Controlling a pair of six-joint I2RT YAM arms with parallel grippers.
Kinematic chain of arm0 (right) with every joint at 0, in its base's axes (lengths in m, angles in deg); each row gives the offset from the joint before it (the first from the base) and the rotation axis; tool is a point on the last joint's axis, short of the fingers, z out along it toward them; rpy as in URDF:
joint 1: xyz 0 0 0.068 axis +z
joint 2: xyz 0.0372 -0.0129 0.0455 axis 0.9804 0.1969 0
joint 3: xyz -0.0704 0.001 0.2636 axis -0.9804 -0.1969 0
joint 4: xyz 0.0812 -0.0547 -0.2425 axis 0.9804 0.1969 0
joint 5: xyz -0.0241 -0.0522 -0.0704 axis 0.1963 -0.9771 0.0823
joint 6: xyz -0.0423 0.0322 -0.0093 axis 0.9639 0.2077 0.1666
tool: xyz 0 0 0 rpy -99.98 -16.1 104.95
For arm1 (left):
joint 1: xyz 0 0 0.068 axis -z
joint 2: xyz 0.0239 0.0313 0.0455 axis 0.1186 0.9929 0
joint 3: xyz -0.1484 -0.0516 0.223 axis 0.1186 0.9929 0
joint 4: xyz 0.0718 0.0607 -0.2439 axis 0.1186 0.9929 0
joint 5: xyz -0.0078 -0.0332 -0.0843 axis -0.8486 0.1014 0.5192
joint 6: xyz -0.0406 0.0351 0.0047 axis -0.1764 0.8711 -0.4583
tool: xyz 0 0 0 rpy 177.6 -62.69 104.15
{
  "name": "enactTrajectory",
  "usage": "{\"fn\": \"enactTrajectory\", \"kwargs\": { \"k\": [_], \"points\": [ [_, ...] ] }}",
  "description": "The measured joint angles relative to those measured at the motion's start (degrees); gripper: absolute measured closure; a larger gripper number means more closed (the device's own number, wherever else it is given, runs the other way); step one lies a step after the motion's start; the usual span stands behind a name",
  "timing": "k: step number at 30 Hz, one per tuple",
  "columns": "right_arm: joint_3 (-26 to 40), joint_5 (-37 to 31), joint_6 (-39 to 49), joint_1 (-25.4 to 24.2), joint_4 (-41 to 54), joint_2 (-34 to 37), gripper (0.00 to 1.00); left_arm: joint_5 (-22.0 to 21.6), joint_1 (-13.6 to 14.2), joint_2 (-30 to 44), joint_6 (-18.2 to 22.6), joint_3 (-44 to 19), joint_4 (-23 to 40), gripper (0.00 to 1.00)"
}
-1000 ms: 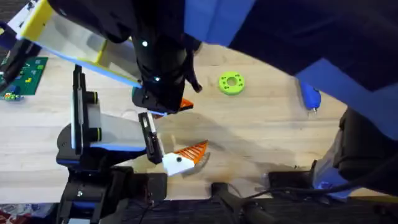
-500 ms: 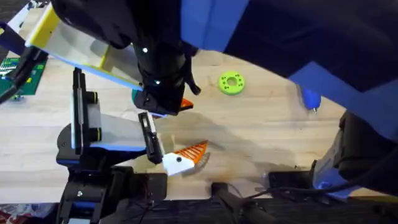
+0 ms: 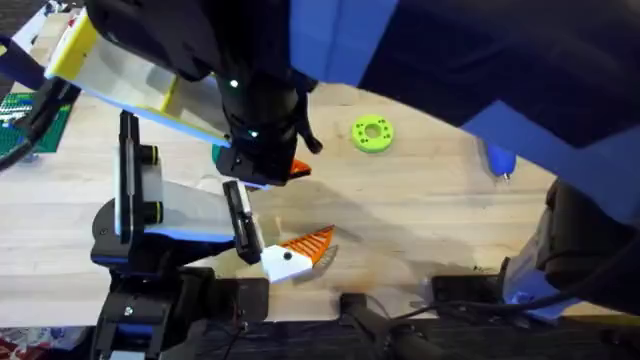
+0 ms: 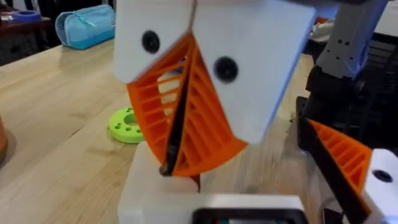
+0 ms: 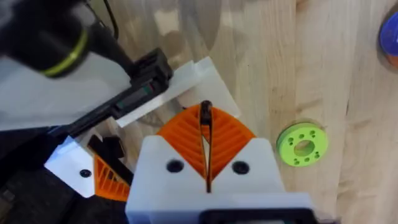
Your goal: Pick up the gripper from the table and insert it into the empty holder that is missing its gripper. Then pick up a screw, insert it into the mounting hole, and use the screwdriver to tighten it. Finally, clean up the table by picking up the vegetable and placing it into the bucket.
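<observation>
Left gripper (image 4: 177, 134) pads pressed together over the white fixture (image 3: 190, 210), right gripper (image 5: 205, 149) also closed, on a small dark screw, lime ring (image 3: 372, 133) nearby, screwdriver (image 3: 498, 158) well apart.

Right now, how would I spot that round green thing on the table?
Look at the wooden table, on its far side beyond the white-bodied arm fixture. The lime-green ring lies flat there, alone on bare wood. It is the one round piece, with a centre hole and small holes around it.

Robotics lab/workshop: wood bench (image 3: 420, 210), green circuit board (image 3: 25, 115), white arm fixture (image 3: 175, 210) w/ 3D-printed parts.
</observation>
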Motion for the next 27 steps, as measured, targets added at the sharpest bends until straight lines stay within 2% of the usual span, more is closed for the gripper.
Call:
{"fn": "enactTrajectory", "kwargs": {
  "k": [17,18,19,24,25,27],
  "points": [
    [-0.1,0.0,1.1,0.0,-0.1,0.0,0.998,0.0,0.0,0.0,-0.4,0.0,0.0,0.014],
    [-0.1,0.0,0.9,0.0,-0.1,0.0,0.968,0.0,0.0,0.0,-0.4,0.0,0.0,0.014],
    [-0.1,0.0,1.0,0.0,-0.1,0.0,0.857,0.0,0.0,0.0,-0.4,0.0,0.0,0.014],
    [-0.5,-0.1,1.4,0.0,0.3,0.0,0.107,0.0,0.0,0.0,0.1,0.0,0.0,0.014],
    [-0.7,-0.2,1.5,0.0,0.5,0.0,0.032,0.0,0.0,0.0,0.2,0.0,-0.1,0.014],
    [-0.9,-0.2,1.5,0.0,0.5,0.0,0.011,0.0,0.0,0.0,0.3,0.0,-0.1,0.014]
  ]
}}
